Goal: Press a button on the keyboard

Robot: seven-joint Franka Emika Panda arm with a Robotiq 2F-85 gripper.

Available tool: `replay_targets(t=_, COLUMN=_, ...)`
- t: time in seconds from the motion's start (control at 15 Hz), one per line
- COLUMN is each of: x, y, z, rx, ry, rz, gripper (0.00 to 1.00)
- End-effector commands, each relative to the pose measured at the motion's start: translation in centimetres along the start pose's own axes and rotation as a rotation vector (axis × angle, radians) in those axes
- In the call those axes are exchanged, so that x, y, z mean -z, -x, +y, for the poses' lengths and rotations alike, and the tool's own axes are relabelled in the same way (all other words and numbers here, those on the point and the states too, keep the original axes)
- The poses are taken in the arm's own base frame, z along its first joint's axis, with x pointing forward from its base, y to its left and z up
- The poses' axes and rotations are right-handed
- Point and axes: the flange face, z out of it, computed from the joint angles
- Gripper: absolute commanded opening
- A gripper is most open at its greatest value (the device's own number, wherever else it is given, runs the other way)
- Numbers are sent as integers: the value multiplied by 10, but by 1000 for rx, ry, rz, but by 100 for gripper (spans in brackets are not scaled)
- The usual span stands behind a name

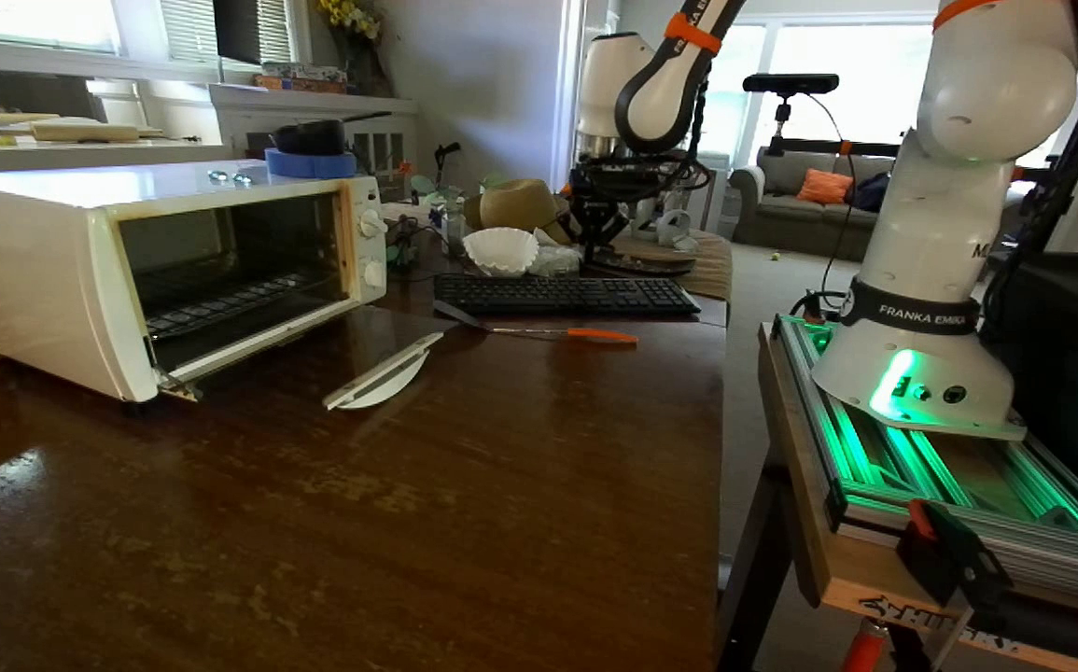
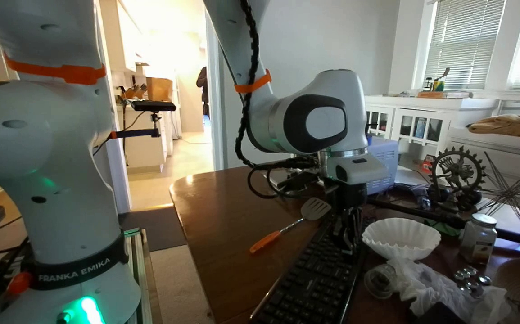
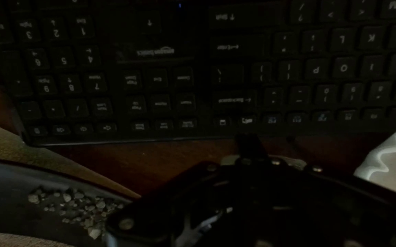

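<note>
Broad open tabletop along 1 side of the keyboard, spatula in the way, white bowl close opposite

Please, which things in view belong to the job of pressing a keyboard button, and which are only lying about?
For the job:
black keyboard
gripper

Only lying or standing about:
orange-handled spatula
white bowl
toaster oven
lidded jar

I see windows so bright they look white. The brown table shines. Green light glows at the robot's foot. In the wrist view, the keyboard looks very dark.
</note>
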Motion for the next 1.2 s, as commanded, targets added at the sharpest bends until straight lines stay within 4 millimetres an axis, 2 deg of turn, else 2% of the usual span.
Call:
replay_targets(t=0.0, x=-13, y=-2, z=-8, rx=11, ry=-29, rz=-3, gripper=0)
replay_targets(t=0.4, x=-23, y=3, z=-13, rx=34, ry=-36, rz=-1, gripper=0)
replay_targets(t=1.13, x=-29, y=2, z=-11, rx=35, ry=-5, rz=6, gripper=0)
